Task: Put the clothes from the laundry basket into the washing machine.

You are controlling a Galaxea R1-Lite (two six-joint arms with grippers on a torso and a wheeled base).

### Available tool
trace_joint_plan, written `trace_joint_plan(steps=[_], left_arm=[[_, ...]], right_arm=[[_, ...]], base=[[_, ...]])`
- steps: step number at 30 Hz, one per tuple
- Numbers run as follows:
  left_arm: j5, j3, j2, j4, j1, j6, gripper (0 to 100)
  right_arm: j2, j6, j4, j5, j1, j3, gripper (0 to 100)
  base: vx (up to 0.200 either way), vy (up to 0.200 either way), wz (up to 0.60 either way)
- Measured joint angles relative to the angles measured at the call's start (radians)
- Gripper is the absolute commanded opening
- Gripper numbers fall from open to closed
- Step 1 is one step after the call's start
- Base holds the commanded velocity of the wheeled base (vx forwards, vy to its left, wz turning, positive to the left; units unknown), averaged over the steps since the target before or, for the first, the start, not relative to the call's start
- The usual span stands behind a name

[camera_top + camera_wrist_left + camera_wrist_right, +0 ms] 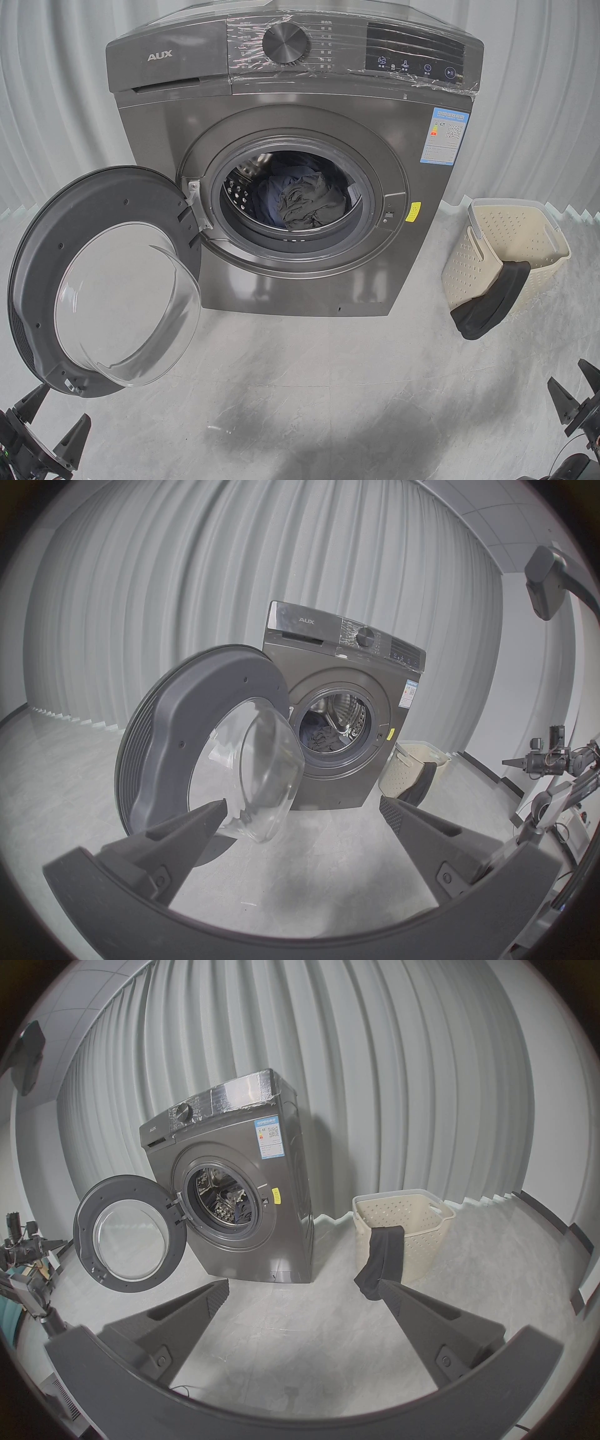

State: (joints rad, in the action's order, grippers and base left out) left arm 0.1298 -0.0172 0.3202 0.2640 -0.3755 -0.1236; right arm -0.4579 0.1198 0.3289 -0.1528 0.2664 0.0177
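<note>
The grey washing machine [294, 156] stands ahead with its round door [106, 281] swung wide to the left. Dark clothes [303, 194] lie inside the drum. To the machine's right stands the cream laundry basket [537, 240], and a black garment [494, 300] hangs over its front rim down to the floor. My left gripper [53, 419] is low at the left, open and holding nothing, well short of the door. My right gripper [578, 390] is low at the right, open and holding nothing, in front of the basket. The same basket [406, 1222] and garment [382, 1260] show in the right wrist view.
Grey floor [325, 387] lies bare between me and the machine. The open door juts out on the left. Pleated grey curtains [544, 112] hang behind. Other equipment on stands [550, 761] sits off to one side.
</note>
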Motion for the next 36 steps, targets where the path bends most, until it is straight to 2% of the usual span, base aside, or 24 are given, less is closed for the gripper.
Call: trace_joint_plan(steps=[5, 7, 12, 14, 18, 24, 30, 36], left_arm=[[-0.102, 0.0, -0.123, -0.145, 0.093, 0.035, 100], [-0.121, 0.0, -0.16, -0.176, 0.119, 0.043, 100], [-0.126, 0.0, -0.208, -0.188, 0.158, 0.053, 100], [-0.116, 0.0, -0.218, -0.189, 0.176, 0.057, 100], [-0.106, 0.0, -0.231, -0.191, 0.244, 0.061, 100], [-0.155, 0.0, -0.274, -0.197, 0.363, 0.086, 100], [-0.138, 0.0, -0.299, -0.298, 0.375, 0.115, 100], [-0.139, 0.0, -0.306, -0.27, 0.374, 0.116, 100]], right_arm=[[0.129, -0.013, -0.072, 0.028, -0.056, 0.0, 100], [0.173, -0.033, -0.091, 0.053, -0.095, 0.0, 100], [0.284, -0.063, -0.21, 0.139, -0.177, 0.0, 100], [0.332, -0.076, -0.281, 0.156, -0.204, 0.0, 100], [0.393, -0.096, -0.323, 0.141, -0.235, 0.0, 100], [0.43, -0.095, -0.329, 0.124, -0.254, 0.0, 100], [0.442, -0.104, -0.331, 0.12, -0.259, 0.0, 100], [0.445, -0.107, -0.332, 0.119, -0.26, 0.0, 100]], base=[[0.0, 0.0, 0.0], [0.0, -0.1, 0.0], [0.0, -0.2, 0.0], [0.0, -0.2, 0.0], [0.0, -0.05, 0.0], [0.0, 0.0, 0.0], [0.0, 0.0, 0.0], [0.0, -0.2, 0.0]])
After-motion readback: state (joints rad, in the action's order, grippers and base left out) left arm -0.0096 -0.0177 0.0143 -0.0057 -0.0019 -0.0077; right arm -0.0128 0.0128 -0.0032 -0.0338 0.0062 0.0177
